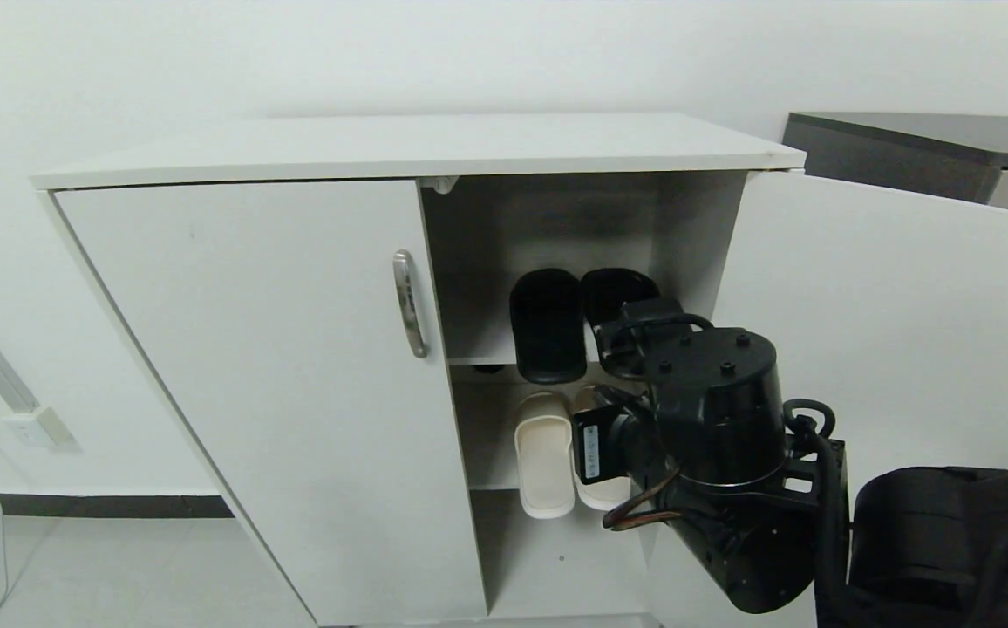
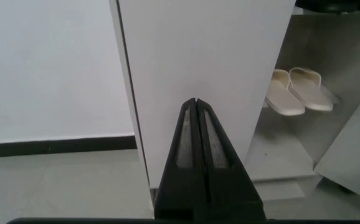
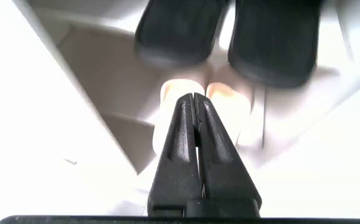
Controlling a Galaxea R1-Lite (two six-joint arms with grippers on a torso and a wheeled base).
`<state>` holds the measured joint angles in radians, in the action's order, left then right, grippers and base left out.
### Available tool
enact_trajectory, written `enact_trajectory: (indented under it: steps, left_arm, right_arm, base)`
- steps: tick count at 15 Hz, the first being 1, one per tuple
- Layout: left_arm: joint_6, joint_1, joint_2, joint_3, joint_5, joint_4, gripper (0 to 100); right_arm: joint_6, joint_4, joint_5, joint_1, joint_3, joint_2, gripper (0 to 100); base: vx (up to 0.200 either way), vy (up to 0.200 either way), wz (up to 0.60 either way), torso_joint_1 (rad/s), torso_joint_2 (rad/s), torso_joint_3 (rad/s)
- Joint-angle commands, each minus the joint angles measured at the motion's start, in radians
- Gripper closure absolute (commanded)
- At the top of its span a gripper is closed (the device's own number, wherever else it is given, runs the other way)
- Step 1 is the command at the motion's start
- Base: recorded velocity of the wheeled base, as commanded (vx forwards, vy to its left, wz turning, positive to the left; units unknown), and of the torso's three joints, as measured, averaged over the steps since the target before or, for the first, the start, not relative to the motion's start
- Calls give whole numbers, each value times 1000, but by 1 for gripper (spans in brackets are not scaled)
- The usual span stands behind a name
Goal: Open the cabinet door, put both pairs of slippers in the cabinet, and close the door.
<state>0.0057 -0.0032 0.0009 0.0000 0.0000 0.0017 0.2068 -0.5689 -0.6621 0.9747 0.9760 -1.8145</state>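
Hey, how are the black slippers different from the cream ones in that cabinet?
Colour: the black slippers are dark, the cream slippers are pale. Place: the black slippers sit on the upper shelf, the cream slippers on the lower shelf just beneath. Shared: each pair lies side by side in the open half of the cabinet, with ends sticking out past its shelf's front edge.

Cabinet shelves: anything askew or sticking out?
Yes. The black slippers on the upper shelf and the white slippers below both overhang their shelf fronts; that might foul the open door on closing.
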Motion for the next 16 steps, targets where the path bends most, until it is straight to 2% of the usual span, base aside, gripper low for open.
enact_trajectory:
  steps: [1,15,16]
  left_arm:
    - [0,0,1,0,0,0,100]
    - [-1,0,1,0,0,-2,100]
    - [-1,0,-1,0,2,-2,100]
  right_arm:
    - [0,0,1,1,-2,-9,100]
    - [0,-19,1,-2,-31,-29,100]
    - [0,-31,21,-2,-45,-25,100]
  base:
    - [-200,0,0,12,7,2]
    - [-200,0,0,1,3,1]
    - [0,0,0,0,0,0]
